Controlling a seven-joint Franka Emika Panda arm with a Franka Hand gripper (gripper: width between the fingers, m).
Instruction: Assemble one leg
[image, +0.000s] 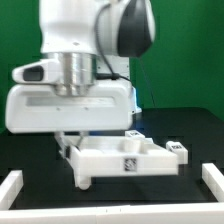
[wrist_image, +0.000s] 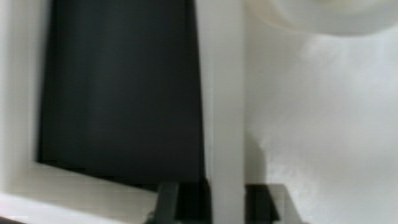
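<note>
The large white tray-like part (image: 120, 158) with a raised rim and a tag on its front wall is held in the air above the table's middle. My gripper (image: 68, 140) is raised, holding its side wall on the exterior view's left. In the wrist view my gripper (wrist_image: 217, 206) straddles the tray's thin white rim wall (wrist_image: 221, 120), one dark finger (wrist_image: 178, 205) on each side, closed against it. One small white leg (image: 130, 132) with a tag lies just behind the tray. Another leg (image: 178, 150) lies by the tray's corner on the exterior view's right.
White rails (image: 12, 190) stand at the table's near edges on both sides (image: 212, 186) and along the front. The black table top (wrist_image: 116, 90) shows beside the rim in the wrist view. My big white hand hides what lies behind the tray's left part.
</note>
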